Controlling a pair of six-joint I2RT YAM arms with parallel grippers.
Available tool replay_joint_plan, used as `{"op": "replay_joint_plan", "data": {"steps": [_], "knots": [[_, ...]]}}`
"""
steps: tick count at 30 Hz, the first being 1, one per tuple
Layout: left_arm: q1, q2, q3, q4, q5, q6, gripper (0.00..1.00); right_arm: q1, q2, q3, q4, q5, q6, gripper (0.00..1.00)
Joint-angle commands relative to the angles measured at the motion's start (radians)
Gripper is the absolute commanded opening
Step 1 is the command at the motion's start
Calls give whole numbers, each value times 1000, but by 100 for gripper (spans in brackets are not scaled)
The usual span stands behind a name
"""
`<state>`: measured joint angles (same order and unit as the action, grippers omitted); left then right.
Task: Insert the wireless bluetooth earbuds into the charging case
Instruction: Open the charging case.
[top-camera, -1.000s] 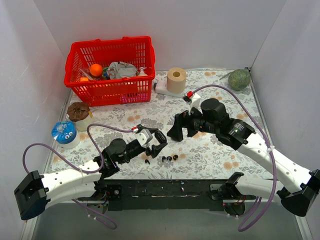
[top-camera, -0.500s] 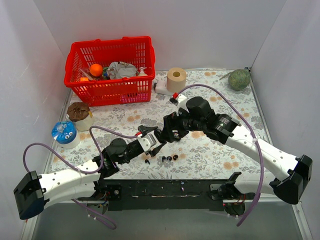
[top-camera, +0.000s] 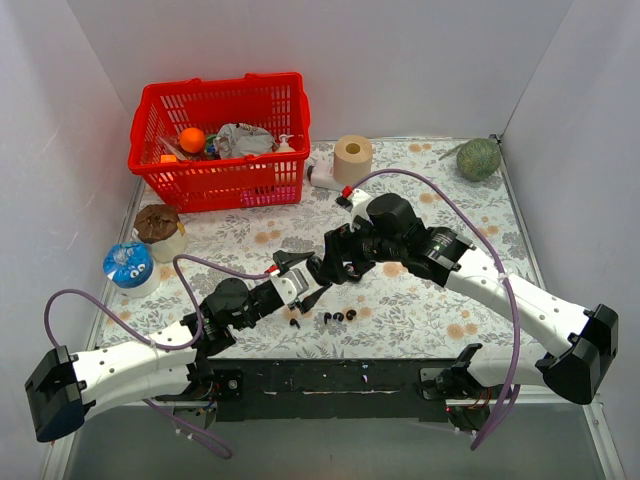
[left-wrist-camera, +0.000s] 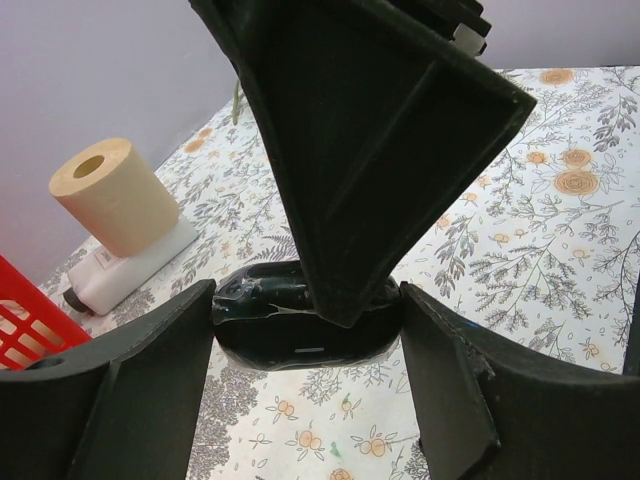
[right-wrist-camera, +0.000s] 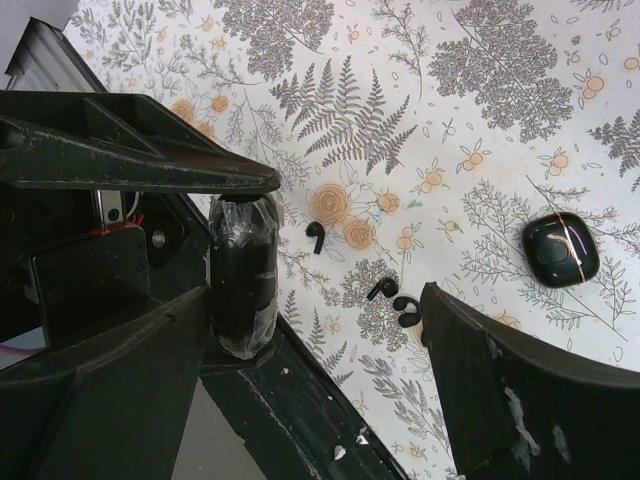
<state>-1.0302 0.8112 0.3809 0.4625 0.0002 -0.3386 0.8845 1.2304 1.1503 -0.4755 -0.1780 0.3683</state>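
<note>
My left gripper is shut on a black charging case wrapped in clear film and holds it above the table. The case also shows in the right wrist view. My right gripper is wide open right beside it. One of its fingers reaches down over the case's top. Several tiny black earbuds lie on the floral cloth just below both grippers. Three of them show in the right wrist view. A second, closed black case lies on the cloth.
A red basket of odds and ends stands at the back left. A paper roll and a green ball are at the back. Two cups stand at the left edge. A black rail runs along the front.
My right arm has swung left and down until its open jaws reach the case in my left gripper. The left gripper has shifted only slightly, still holding the case.
</note>
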Motion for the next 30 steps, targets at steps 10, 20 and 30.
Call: {"op": "replay_joint_plan", "data": {"steps": [10,20,30], "knots": [[-7,-61,1,-10,-8,9,0,2,-57,-15,18,107,24,90],[-7,-70,-11,-12,-26,1,0,4,-100,-35,47,106,38,89],[-5,-57,-7,1,-28,-10,0,2,-80,-21,152,17,34,72]]}}
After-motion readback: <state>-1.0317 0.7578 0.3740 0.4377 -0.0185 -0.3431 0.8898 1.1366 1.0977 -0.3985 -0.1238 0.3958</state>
